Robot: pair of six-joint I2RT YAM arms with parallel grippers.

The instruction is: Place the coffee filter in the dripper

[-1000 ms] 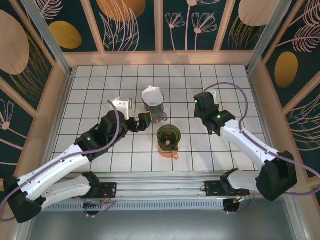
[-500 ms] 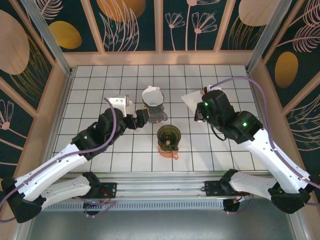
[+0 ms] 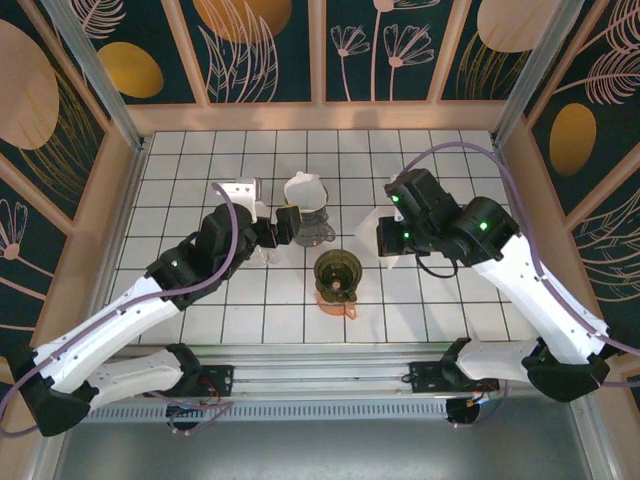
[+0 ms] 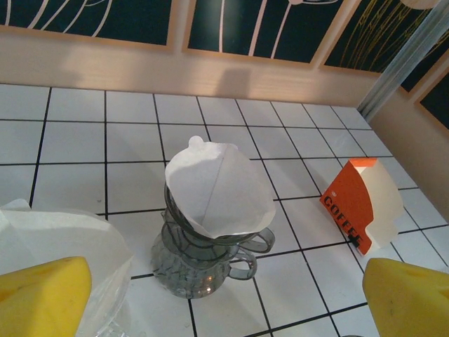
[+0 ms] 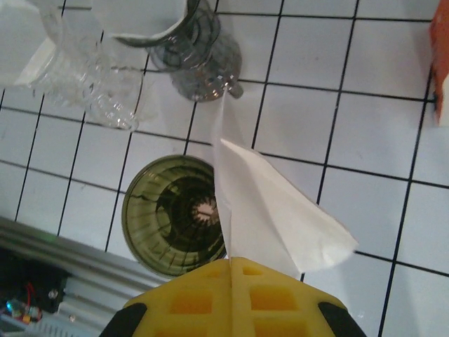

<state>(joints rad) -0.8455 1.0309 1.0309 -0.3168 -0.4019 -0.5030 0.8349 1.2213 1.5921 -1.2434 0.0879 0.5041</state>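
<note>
A: Since that paper filter (image 5: 273, 210) is thin and floppy, how would you handle it?

B: Lightly. It looks almost weightless, creases easily and could flutter in any draught. I'd judge the folded seam edge the best hold, since that leaves the cone free to open.

A: Start at the left. What are those jaws doing?

B: The left jaws stand wide apart, holding nothing. They face the glass dripper (image 4: 203, 246), which carries 1 seated filter (image 4: 217, 186).

A: And the empty one?

B: The green dripper (image 3: 338, 272) sits on an orange cup, at 5 o'clock of the glass one.

A: The right side?

B: The right jaws are clamped tight on the paper filter's edge. It hangs at 3 o'clock of the green dripper, crossing its rim in the wrist view, not yet inside.
</note>
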